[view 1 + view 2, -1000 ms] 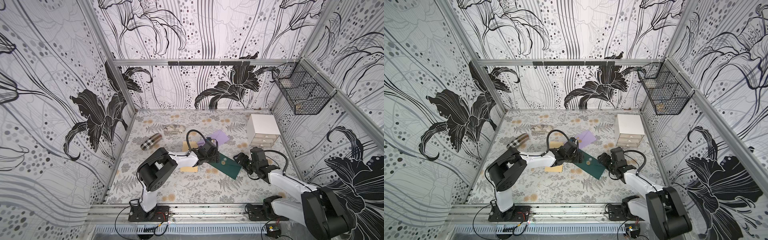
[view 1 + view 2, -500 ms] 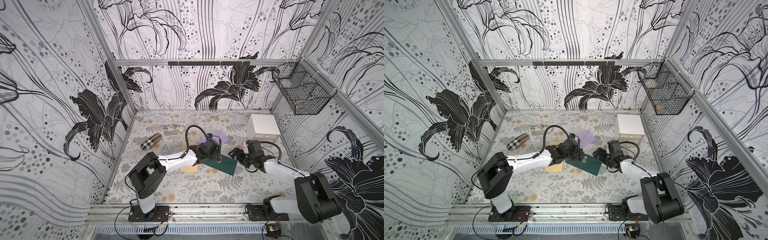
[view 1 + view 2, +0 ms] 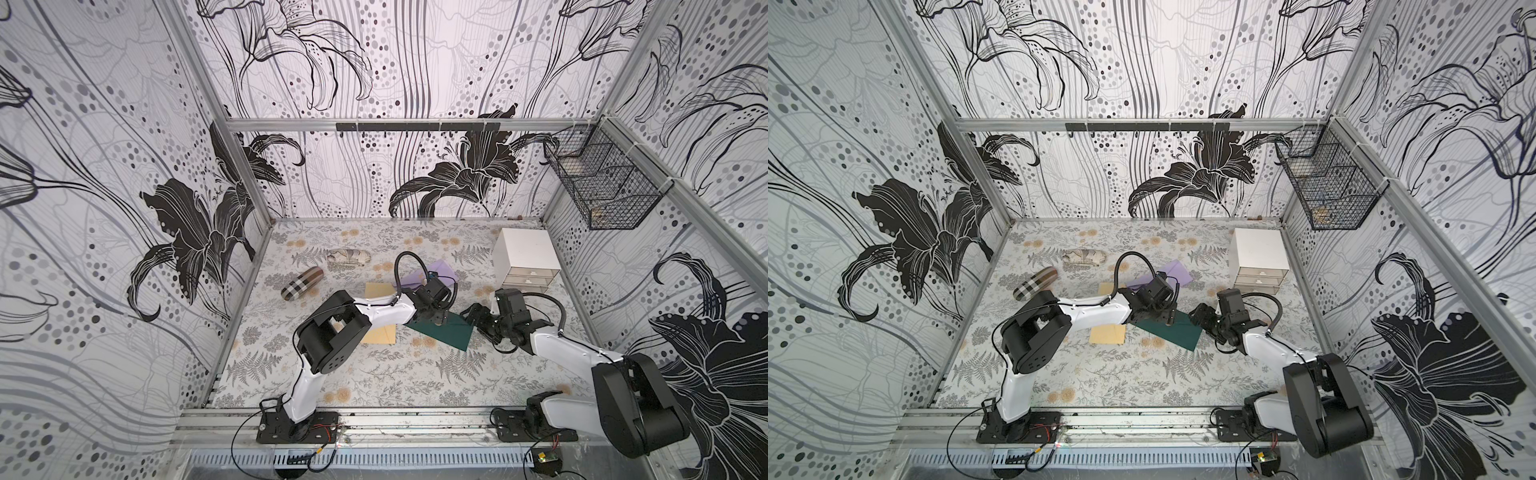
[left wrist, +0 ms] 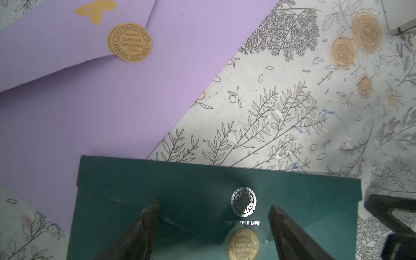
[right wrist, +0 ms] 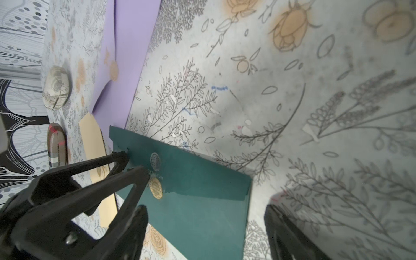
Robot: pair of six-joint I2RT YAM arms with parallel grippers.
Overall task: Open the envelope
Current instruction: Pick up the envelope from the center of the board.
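1 green envelope (image 3: 451, 332) | 1 purple envelope (image 3: 443, 269) | left end effector (image 4: 213, 206) wide — right (image 5: 206, 211) wide

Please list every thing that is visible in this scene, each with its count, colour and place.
green envelope: one, dark green, table centre
purple envelope: one, lilac, just behind it
tan envelope: one or two, tan, left of green envelope
plaid case: one, brown check, left side
patterned case: one, pale, far side
drawer unit: one, white, far right
wire basket: one, black, right wall
left gripper: open, fingertips on green envelope
right gripper: open, at that envelope's right edge
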